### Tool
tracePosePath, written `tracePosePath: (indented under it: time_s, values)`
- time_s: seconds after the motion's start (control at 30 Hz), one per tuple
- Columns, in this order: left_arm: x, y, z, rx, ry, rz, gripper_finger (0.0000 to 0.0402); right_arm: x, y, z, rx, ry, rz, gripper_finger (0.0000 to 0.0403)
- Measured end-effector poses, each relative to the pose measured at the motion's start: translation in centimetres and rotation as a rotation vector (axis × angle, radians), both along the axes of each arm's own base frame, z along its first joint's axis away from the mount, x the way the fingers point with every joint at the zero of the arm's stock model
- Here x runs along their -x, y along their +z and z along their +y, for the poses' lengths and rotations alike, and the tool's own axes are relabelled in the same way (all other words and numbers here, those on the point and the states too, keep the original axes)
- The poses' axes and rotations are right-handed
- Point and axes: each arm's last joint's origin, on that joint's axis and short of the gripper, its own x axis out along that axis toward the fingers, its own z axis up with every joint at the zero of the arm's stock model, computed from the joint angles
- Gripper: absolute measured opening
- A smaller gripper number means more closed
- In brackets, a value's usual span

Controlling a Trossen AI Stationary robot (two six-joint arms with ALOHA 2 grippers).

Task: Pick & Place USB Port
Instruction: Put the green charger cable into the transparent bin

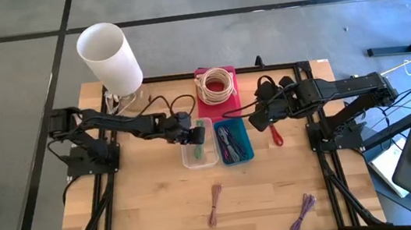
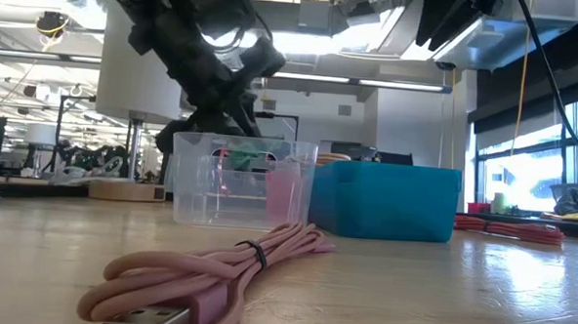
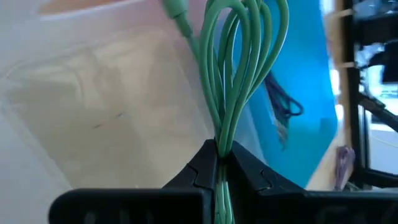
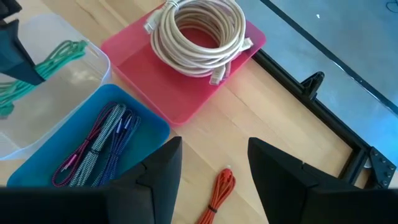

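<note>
My left gripper (image 1: 195,134) is over the clear plastic bin (image 1: 199,157) and shut on a bundled green cable (image 3: 242,62), which also shows in the right wrist view as the green cable (image 4: 56,59). My right gripper (image 4: 214,171) is open and holds nothing. It hovers above the wood beside the blue bin (image 4: 93,155), over an orange cable (image 4: 217,190) lying flat. A pink USB cable (image 2: 216,271) lies on the table near the front edge, its plug (image 2: 155,318) toward the low camera. A purple cable (image 1: 304,213) lies to its right. My left gripper pinches the green cable's bundled strands (image 3: 222,140) between its two fingers, several strands together. The looped end (image 3: 249,18) reaches out past the fingertips over the inside of the clear bin. I cannot tell whether the cable touches the bin's floor.
The blue bin (image 1: 234,144) holds several dark braided cables. A pink tray (image 1: 219,101) behind the bins carries a coiled white cable (image 1: 216,84). A tall white cylinder (image 1: 109,56) stands at the far left corner. There is open wood toward the near edge.
</note>
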Motion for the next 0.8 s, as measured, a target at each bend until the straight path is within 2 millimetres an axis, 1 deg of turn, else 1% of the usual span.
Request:
tracePosePath:
  time_s: [0.23, 0.37, 0.53, 0.63, 0.8]
  values:
    - [0.37, -0.93, 0.08, 0.053, 0.038, 0.081, 0.001, 0.0, 0.0, 0.0, 0.0, 0.0, 0.001, 0.0188]
    - [0.58, -1.1, 0.08, 0.066, 0.046, 0.11, 0.001, 0.0, 0.0, 0.0, 0.0, 0.0, 0.0, 0.0188]
    - [0.53, -1.05, 0.09, 0.069, 0.051, 0.102, 0.0013, -0.02, 0.01, 0.0, 0.0, 0.0, -0.003, 0.0188]
    - [0.39, -0.94, 0.1, 0.058, 0.037, 0.085, 0.0031, -0.03, 0.01, 0.0, -0.001, 0.0, -0.004, 0.0188]
    - [0.18, -0.77, 0.12, 0.048, 0.028, 0.057, 0.0076, -0.03, 0.01, 0.0, -0.001, 0.0, -0.004, 0.0188]
